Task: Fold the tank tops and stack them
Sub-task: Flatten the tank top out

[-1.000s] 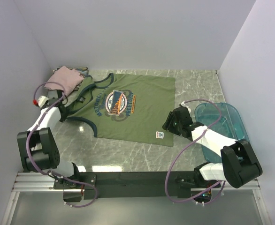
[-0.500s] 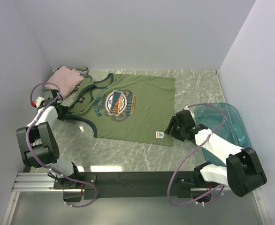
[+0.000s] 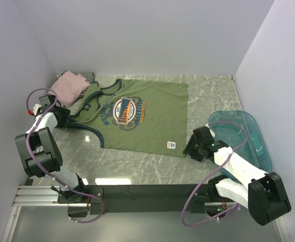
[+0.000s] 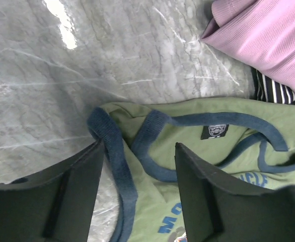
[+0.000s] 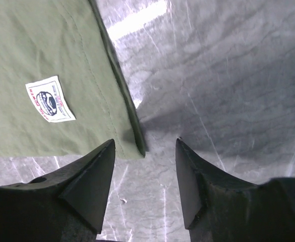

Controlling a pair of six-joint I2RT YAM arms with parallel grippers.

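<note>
Olive-green tank top is lying flat mid-table — left gripper, jaws wide, straddling its navy strap, right gripper, equally wide, framing its near-right hem corner beside the teal tub; pink tank top sitting far-left corner

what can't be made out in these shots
Striped tank top: top view, mostly buried under the pink tank top.
Chest print wording: top view too small; left wrist view cuts it at the bottom edge.
Hem label text: blurred, right wrist view.
</note>
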